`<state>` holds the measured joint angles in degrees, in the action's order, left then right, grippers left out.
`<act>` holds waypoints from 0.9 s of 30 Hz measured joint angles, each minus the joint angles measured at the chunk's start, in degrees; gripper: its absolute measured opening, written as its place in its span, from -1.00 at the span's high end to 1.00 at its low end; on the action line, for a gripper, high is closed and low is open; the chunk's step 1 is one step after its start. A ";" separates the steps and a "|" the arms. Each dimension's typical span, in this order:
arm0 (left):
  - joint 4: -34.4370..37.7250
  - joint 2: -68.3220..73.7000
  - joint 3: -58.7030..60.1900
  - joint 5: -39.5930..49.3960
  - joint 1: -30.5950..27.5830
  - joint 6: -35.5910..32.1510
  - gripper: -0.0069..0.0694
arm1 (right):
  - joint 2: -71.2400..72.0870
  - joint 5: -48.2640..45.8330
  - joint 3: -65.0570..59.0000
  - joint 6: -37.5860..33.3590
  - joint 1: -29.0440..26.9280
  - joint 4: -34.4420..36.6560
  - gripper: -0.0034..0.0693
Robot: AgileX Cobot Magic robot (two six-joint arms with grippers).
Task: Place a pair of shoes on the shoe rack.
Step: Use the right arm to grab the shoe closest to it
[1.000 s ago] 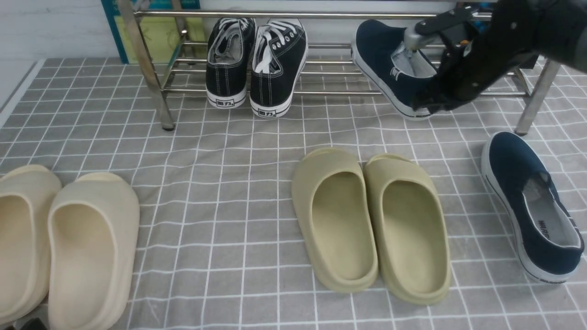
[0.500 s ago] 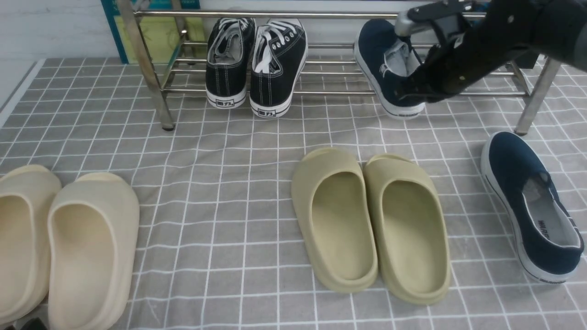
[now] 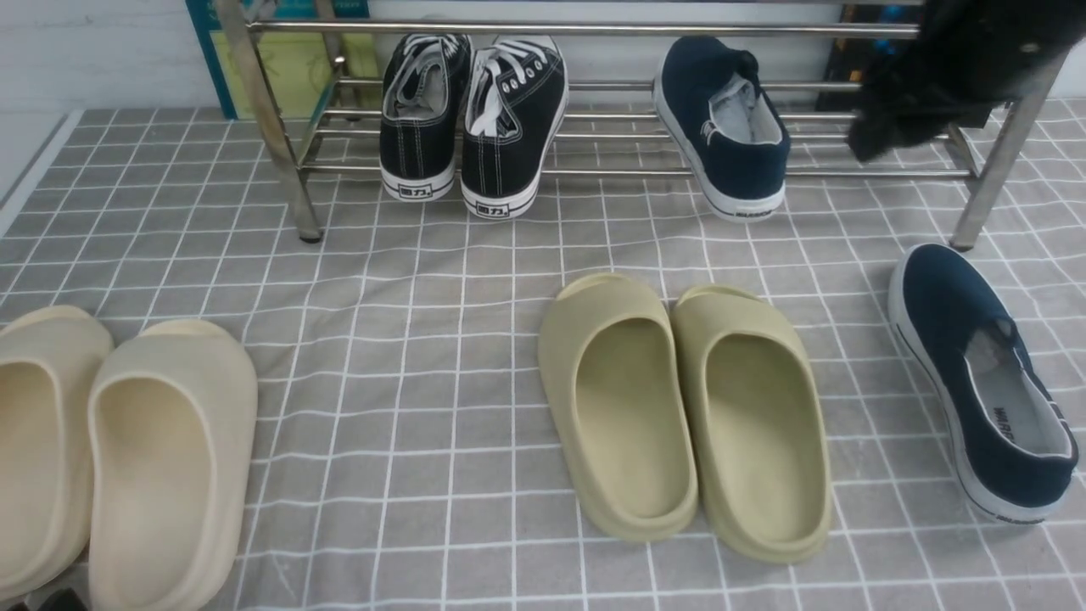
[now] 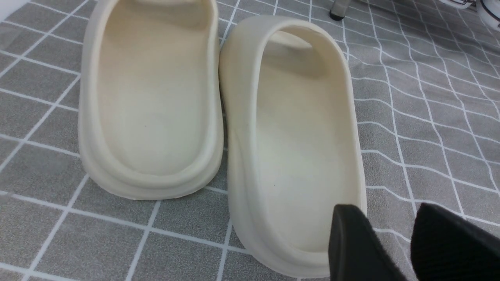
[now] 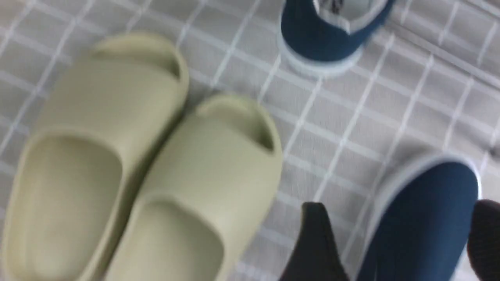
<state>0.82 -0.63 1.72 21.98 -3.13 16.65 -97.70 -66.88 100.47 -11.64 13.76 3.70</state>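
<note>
One navy shoe (image 3: 721, 127) now rests by itself on the shoe rack (image 3: 594, 28), upper right of the frame. The right hand (image 5: 398, 242) has let it go, fingers spread wide and holding nothing. The left hand (image 4: 394, 242) hangs idle, fingers apart. The other shoe (image 3: 984, 382) lies on the surface at the right edge, likely next.

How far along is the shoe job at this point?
Done: one navy shoe rests on the rack. In hand: nothing; the right gripper is open. Left: the second navy shoe lies on the cloth, to be racked beside the first.
</note>
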 joint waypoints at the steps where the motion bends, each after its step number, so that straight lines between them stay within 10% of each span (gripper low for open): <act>1: 0.00 0.00 0.00 0.00 0.00 0.00 0.19 | 0.34 -2.05 0.00 0.80 0.00 -0.07 -0.56; 13: 0.60 0.00 0.00 0.01 0.00 0.00 0.19 | 9.35 -3.34 -21.57 7.21 0.00 -2.23 -0.57; 27: 1.12 0.00 0.00 0.01 0.00 0.00 0.19 | 6.89 19.23 -43.98 17.94 0.00 -10.34 -0.57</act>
<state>1.94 -0.63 1.72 21.99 -3.13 16.65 -90.81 -47.66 56.49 6.29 13.76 -6.64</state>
